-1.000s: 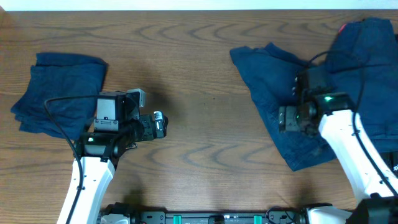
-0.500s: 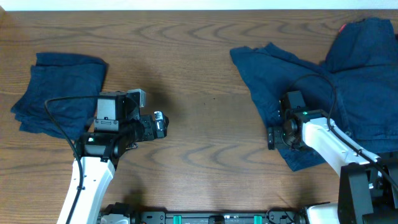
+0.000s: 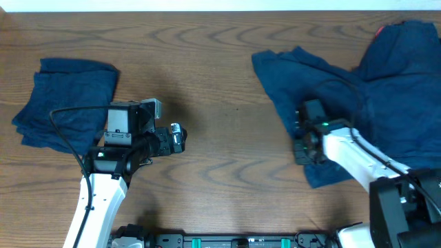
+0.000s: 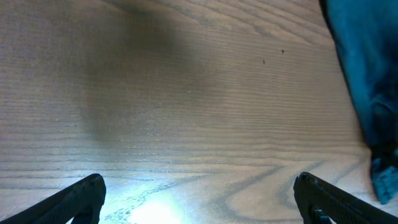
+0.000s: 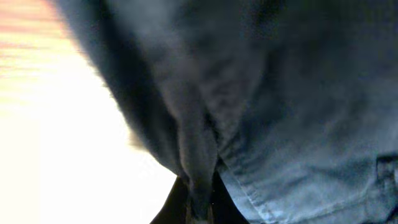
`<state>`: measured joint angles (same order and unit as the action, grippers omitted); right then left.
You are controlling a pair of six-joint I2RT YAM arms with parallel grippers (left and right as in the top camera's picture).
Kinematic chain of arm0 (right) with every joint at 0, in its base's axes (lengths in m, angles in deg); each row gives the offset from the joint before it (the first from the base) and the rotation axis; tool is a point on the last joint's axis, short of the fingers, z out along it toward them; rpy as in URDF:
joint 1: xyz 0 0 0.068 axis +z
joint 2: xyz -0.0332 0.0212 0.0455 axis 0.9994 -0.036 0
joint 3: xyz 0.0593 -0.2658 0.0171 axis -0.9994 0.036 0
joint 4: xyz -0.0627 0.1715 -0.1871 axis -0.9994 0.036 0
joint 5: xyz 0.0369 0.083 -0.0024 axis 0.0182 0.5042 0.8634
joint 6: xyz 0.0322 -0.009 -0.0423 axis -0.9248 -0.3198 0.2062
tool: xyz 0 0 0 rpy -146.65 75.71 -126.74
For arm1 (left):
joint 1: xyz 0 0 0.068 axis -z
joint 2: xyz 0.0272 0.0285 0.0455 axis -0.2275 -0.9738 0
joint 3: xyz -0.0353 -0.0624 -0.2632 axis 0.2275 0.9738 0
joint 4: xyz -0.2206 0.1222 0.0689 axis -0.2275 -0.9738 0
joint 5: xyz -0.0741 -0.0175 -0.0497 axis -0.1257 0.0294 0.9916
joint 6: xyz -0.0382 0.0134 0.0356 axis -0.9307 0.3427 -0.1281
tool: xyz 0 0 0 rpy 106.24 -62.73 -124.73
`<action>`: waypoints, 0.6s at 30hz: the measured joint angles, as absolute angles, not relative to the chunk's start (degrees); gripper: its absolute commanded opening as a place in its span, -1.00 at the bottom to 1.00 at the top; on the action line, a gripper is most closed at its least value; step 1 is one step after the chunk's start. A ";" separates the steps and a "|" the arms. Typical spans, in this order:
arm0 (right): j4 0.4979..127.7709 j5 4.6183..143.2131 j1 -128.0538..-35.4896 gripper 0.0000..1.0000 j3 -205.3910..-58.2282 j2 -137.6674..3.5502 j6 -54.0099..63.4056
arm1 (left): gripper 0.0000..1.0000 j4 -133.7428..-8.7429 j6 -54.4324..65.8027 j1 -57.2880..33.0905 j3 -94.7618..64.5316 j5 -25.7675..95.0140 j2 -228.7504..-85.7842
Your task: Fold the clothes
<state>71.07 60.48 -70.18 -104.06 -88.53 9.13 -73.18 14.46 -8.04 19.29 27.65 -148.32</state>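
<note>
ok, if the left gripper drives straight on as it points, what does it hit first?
Left gripper has only bare table ahead, so free at first; further on it hits the table top. Depth unclear.

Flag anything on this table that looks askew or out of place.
The navy shorts on the right lie rumpled and skewed, one leg angled toward the middle, unlike the neatly folded garment at left. The right gripper is pinching their edge. A coral-red scrap peeks out at top right.
</note>
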 measured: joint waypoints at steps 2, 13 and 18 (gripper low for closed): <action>70.66 62.54 -65.59 -0.98 -106.34 -89.21 9.31 | 0.96 -73.18 14.46 -8.04 19.29 27.65 -148.32; 56.76 68.16 -46.40 0.91 -116.61 -89.32 7.91 | 0.96 -72.72 14.46 -8.04 19.29 27.63 -148.32; 59.03 65.58 -46.48 0.98 -116.59 -89.32 7.15 | 0.96 -72.72 14.46 -8.04 19.29 27.65 -148.32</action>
<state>59.03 65.58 -46.48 -116.59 -89.32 7.15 -72.72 14.46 -8.04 19.29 27.65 -148.32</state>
